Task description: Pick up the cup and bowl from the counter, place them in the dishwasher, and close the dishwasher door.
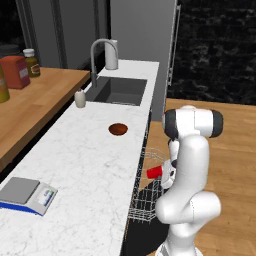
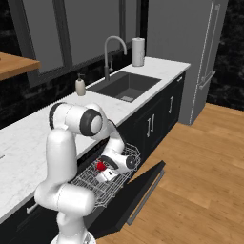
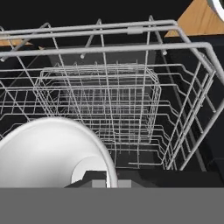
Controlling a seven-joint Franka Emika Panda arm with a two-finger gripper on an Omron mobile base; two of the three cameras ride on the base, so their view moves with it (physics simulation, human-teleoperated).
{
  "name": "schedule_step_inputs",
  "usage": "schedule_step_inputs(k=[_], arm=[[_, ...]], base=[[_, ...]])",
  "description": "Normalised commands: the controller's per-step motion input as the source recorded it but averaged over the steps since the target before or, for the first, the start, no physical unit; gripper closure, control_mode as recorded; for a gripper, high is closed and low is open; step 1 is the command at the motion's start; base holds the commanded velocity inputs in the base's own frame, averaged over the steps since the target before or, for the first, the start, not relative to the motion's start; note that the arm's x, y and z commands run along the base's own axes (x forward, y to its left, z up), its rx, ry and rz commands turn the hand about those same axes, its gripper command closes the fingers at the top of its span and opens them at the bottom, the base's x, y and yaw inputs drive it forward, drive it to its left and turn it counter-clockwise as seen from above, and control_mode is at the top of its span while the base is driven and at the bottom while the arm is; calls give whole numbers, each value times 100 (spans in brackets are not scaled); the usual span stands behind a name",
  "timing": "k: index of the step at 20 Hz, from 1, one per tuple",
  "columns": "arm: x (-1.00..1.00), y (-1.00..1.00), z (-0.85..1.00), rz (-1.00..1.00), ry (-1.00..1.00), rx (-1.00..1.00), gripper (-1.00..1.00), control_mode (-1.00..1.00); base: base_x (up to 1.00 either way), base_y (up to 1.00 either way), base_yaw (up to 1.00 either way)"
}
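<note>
From the left base view, my gripper (image 1: pixel 167 172) is mostly hidden behind my own white forearm; the smooth red cup (image 1: pixel 154 172) sticks out of it sideways, its long axis roughly level, pointing back toward the counter (image 1: pixel 85 165). That counter is glossy white marble with grey veins. The shallow, round, dark reddish-brown bowl (image 1: pixel 118 129) sits upright on it, well apart from the cup. Below the cup, the thin white wire rack (image 1: pixel 146 200) juts from the dishwasher (image 1: pixel 137 235), partly cut off by my arm.

From the right base view, my gripper (image 2: pixel 106 169) is low over the wire rack (image 2: pixel 102 183), pinched nearly shut on the cup (image 2: pixel 100 166), which shows as a small red patch. The flat black dishwasher door (image 2: pixel 138 190) hangs open, tilted down toward the wooden floor (image 2: pixel 200 181).

In the hand view, the cup's (image 3: pixel 50 151) white inside bulges large at the lower left, rim cut off by the frame. My fingertips are hard to make out. Beyond, the wire rack (image 3: pixel 175 87) criss-crosses over the black interior.
</note>
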Motion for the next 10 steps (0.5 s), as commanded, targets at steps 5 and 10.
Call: schedule_step_inputs(k=[5, 10], arm=[[36, 0, -31, 0, 0, 0, 100, -100], [30, -1, -33, 0, 0, 0, 100, -100]], base=[[0, 0, 0], [0, 0, 0]])
